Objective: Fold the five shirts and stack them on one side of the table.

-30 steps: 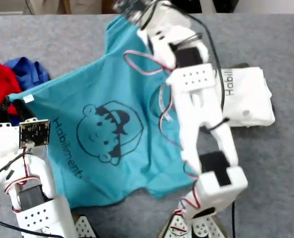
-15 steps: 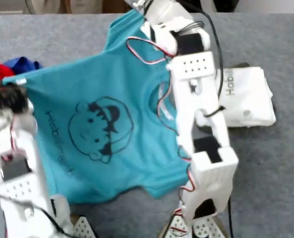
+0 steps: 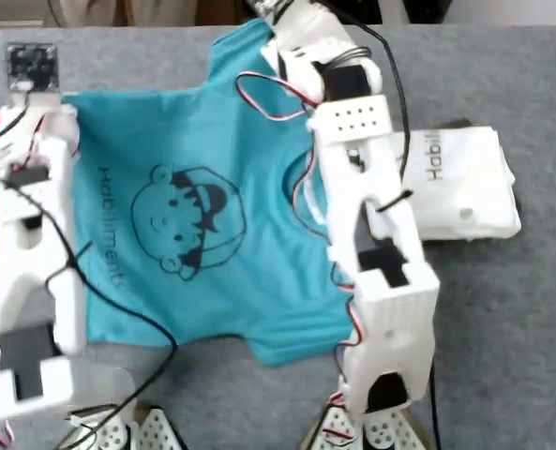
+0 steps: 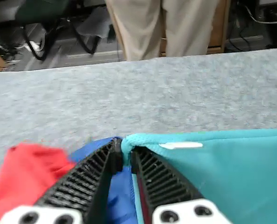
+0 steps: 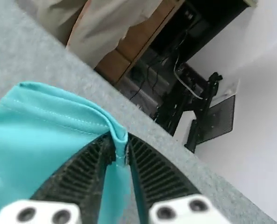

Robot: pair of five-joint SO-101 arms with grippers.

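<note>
Fingers [image 4: 89, 175] of L gripper [image 4: 123, 156] & R gripper [image 5: 121, 149] pinch teal shirt [image 3: 193, 225] corners: spread-out step, next we lay flat & fold.

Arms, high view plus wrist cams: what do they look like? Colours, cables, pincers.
Both the left arm and right arm are white, boxy plastic shells with black servo blocks and rows of small holes. Thin red-and-white wires loop along each, plus black cables. The left pincer and right pincer have black ribbed fingers on white bases with round screw holes.
</note>
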